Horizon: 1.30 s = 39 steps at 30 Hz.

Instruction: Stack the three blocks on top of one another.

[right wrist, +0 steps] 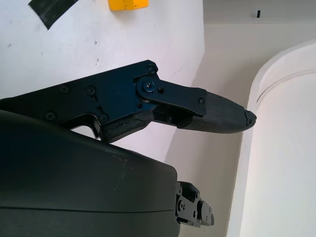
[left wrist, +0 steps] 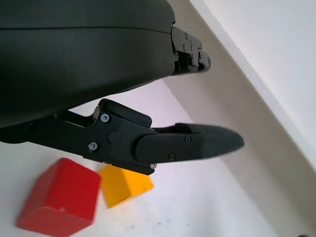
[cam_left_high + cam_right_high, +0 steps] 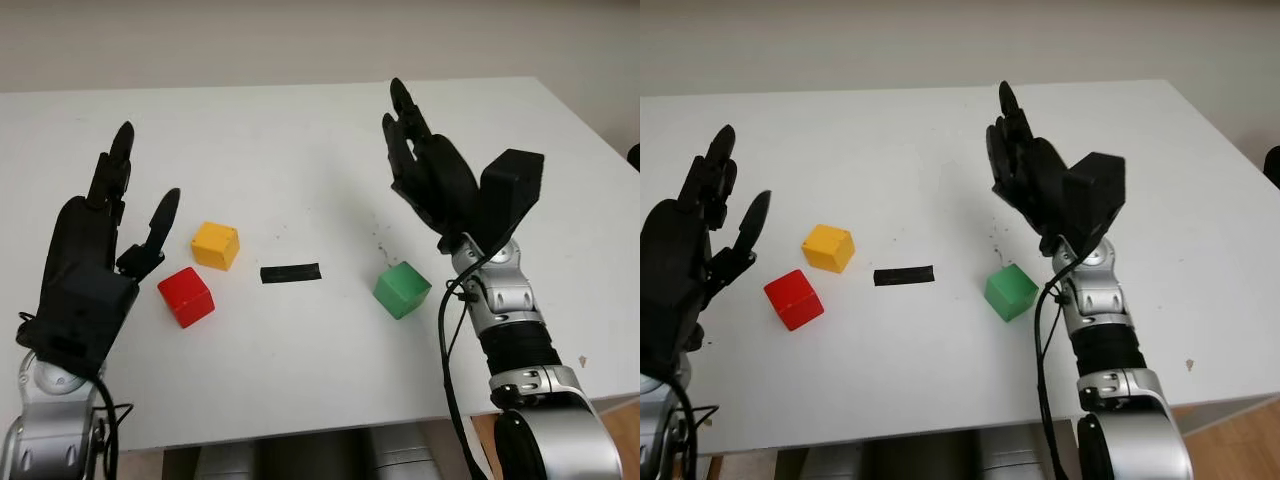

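Three blocks lie apart on the white table [image 3: 300, 150]. The red block [image 3: 186, 296] sits at the left, with the yellow block [image 3: 216, 245] just behind it to the right. The green block [image 3: 402, 289] stands alone at the right. My left hand [image 3: 120, 215] is raised above the table left of the red and yellow blocks, open and holding nothing. My right hand [image 3: 412, 140] hovers behind and above the green block, also open and empty. The left wrist view shows the red block [image 2: 61, 205] and yellow block [image 2: 123, 185] beneath the fingers.
A short strip of black tape [image 3: 290, 273] lies on the table between the yellow and green blocks. The table's front edge [image 3: 300, 425] runs close to my arms, and its right edge [image 3: 600, 130] slants past my right arm.
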### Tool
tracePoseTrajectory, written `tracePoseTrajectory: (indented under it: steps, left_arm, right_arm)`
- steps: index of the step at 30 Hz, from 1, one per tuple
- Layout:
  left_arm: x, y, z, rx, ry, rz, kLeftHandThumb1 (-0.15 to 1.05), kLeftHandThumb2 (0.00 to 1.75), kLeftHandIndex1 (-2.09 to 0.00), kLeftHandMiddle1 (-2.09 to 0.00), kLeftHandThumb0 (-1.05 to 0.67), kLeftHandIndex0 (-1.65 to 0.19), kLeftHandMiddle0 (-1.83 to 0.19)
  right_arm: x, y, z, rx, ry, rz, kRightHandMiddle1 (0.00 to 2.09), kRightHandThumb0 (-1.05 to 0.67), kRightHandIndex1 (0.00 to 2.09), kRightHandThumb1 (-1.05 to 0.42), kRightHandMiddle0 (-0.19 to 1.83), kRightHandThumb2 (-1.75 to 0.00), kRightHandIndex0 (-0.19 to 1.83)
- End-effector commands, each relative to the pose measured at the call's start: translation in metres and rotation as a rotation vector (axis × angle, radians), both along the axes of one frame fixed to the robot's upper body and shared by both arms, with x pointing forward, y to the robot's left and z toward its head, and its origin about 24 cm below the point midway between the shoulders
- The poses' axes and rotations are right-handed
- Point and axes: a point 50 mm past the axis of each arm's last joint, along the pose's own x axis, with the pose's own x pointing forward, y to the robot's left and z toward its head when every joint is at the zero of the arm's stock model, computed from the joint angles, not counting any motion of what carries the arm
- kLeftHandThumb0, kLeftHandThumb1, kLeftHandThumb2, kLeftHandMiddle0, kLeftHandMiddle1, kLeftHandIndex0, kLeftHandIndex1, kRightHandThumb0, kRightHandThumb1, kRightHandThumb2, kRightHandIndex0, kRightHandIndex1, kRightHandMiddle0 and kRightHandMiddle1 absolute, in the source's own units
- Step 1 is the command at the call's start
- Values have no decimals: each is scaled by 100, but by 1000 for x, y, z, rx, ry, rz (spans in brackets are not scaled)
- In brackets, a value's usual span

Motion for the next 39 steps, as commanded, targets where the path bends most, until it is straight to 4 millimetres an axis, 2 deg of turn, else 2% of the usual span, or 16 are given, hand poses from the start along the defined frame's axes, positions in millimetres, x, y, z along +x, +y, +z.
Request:
tracePoseTrajectory:
  steps: [1, 7, 14, 17, 22, 28, 39]
  left_arm:
    - [-9, -1, 7, 95, 33, 5, 105, 24, -14, -3, -71, -18, -8]
    - [-20, -4, 18, 354, 221, 44, 104, 8, -11, -3, -77, -25, 8]
    - [-18, -6, 28, 635, 362, 90, 105, 9, -17, -7, -84, -41, 4]
    - [-17, -6, 31, 684, 397, 96, 105, 12, -18, -7, -89, -44, 2]
    - [-15, -6, 35, 786, 464, 99, 105, 18, -14, -5, -96, -38, 3]
    - [-11, -10, 34, 852, 488, 95, 105, 15, -12, -5, -97, -37, 4]
    - [-5, -19, 22, 860, 499, 58, 105, 16, -12, -5, -97, -39, 7]
  right_arm:
    - [2, -2, 20, -31, -68, -1, 2, -73, 2, -105, -19, -69, -18]
    - [5, -1, 29, -71, -96, -12, 2, -74, 3, -105, -18, -69, -18]
    - [6, 2, 31, -96, -106, -19, 2, -74, 3, -105, -19, -70, -19]
    - [7, 3, 29, -92, -97, -20, 2, -75, 4, -105, -19, -69, -19]
    - [7, 5, 26, -86, -89, -26, 3, -75, 4, -105, -18, -68, -19]
    - [8, 8, 23, -78, -83, -24, 3, -76, 5, -105, -19, -67, -18]
    - [7, 7, 22, -65, -76, -28, 5, -76, 5, -105, -18, -65, -18]
